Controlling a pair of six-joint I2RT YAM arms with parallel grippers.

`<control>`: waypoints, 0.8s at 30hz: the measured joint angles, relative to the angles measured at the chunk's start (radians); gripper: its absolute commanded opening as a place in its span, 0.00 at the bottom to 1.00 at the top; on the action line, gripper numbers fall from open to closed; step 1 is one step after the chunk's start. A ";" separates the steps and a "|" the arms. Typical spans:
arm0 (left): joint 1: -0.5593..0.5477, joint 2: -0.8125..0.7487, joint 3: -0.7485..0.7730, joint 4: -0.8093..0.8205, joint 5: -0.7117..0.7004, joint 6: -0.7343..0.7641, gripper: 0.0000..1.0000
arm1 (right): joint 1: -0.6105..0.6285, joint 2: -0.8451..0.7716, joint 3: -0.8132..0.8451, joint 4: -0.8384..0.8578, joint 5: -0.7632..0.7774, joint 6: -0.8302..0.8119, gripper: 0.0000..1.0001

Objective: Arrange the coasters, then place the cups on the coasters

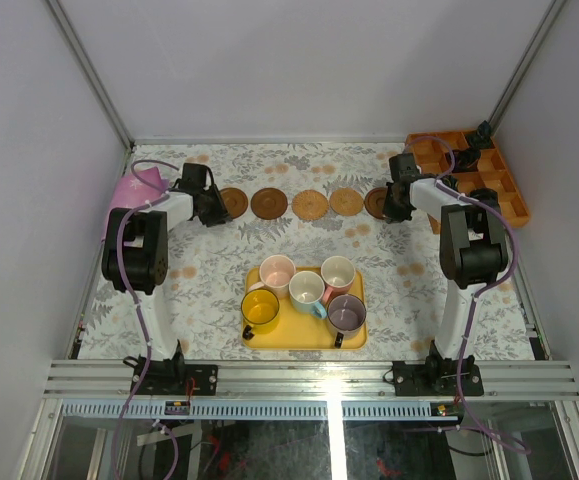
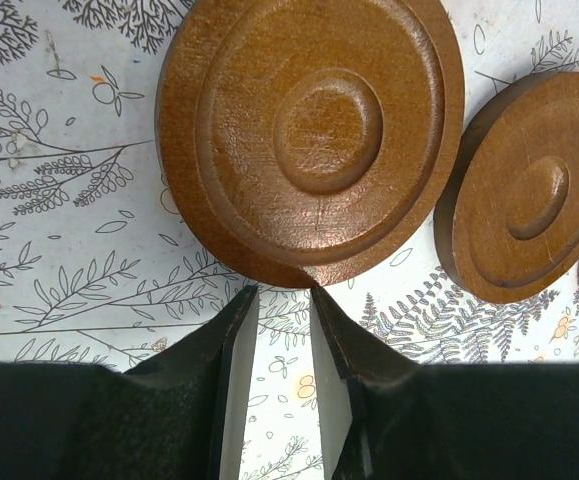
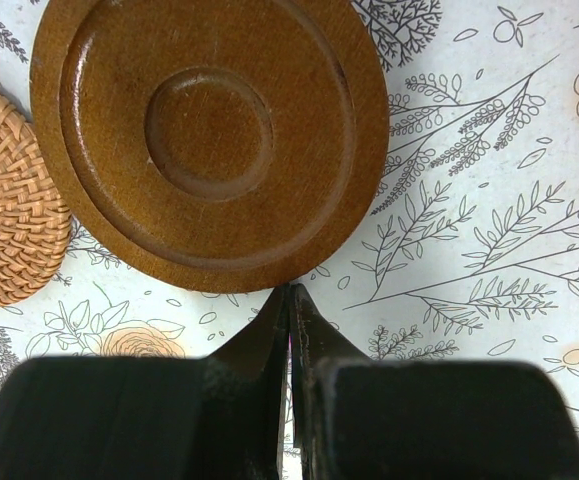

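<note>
From above, I am seeing five round brown coasters lying in a row across the far part of the floral-clothed table. The left claw is just beside the row's left end and the right claw just beside its right end. The five small handled cups are sitting on the yellow rectangular tray, nearer the bases and between the arms, so I am judging that either claw will be reaching back toward the bases. The yellow cup is nearer the left arm, the mauve cup nearer the right. Through the left wrist camera, the left claw is standing slightly spread, pinching nothing, its tips at the leftmost coaster. Through the right wrist camera, the right claw is pressed together, empty, with the rightmost coaster straight ahead.
</note>
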 measured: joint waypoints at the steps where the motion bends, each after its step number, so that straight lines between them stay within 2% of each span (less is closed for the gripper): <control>1: 0.000 0.000 0.000 0.000 0.001 0.000 0.28 | 0.000 0.000 0.000 0.000 0.000 -0.001 0.00; 12: 0.003 -0.064 -0.061 -0.025 0.051 0.001 0.32 | 0.001 -0.038 -0.042 -0.023 0.009 -0.016 0.00; 16: 0.003 -0.153 -0.077 -0.055 0.084 0.004 0.38 | 0.001 -0.095 -0.066 -0.056 0.024 -0.029 0.00; 20: 0.003 -0.280 -0.076 -0.064 0.090 0.015 0.47 | 0.004 -0.237 -0.100 -0.037 0.048 -0.052 0.00; 21: 0.003 -0.314 -0.073 -0.066 0.090 0.018 0.53 | 0.005 -0.295 -0.122 -0.010 0.055 -0.062 0.04; 22: 0.003 -0.349 -0.069 -0.066 0.089 0.022 0.57 | 0.007 -0.368 -0.149 0.020 0.061 -0.071 0.17; 23: 0.003 -0.380 -0.062 -0.065 0.087 0.028 0.61 | 0.009 -0.436 -0.167 0.044 0.068 -0.080 0.35; 24: 0.003 -0.405 -0.056 -0.063 0.082 0.034 0.64 | 0.011 -0.489 -0.176 0.067 0.073 -0.084 0.44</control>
